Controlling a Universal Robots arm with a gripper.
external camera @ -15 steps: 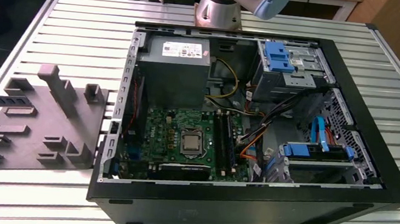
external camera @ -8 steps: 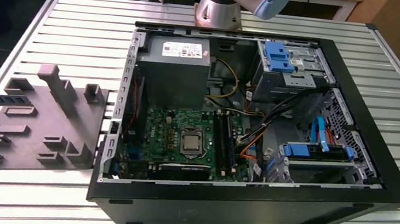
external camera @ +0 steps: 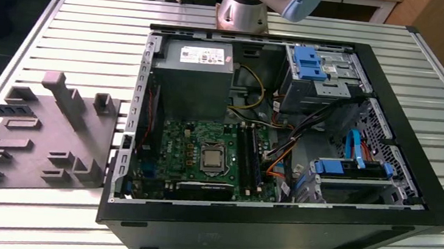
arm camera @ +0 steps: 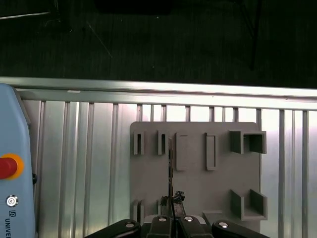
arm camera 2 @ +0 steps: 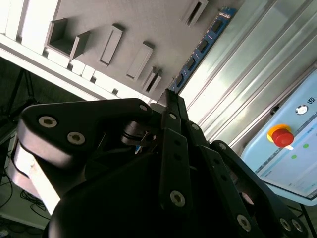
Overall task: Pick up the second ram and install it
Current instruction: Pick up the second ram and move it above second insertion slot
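One end of the second ram [arm camera 2: 198, 51] is clamped between the closed fingers [arm camera 2: 173, 134], the board jutting edge-on ahead of them over the grey holder tray [arm camera: 198, 183] on the slatted desk [arm camera: 74, 148], apparently to leave its long edge free for a motherboard slot [external camera: 249, 155].

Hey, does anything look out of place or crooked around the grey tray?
Only the second ram: it sits in no slot of the grey tray but juts from the gripper, gripped at one end.

Bright slatted metal table [external camera: 34, 216]; dark floor [arm camera: 148, 44]; wooden panel [external camera: 439, 23] behind.
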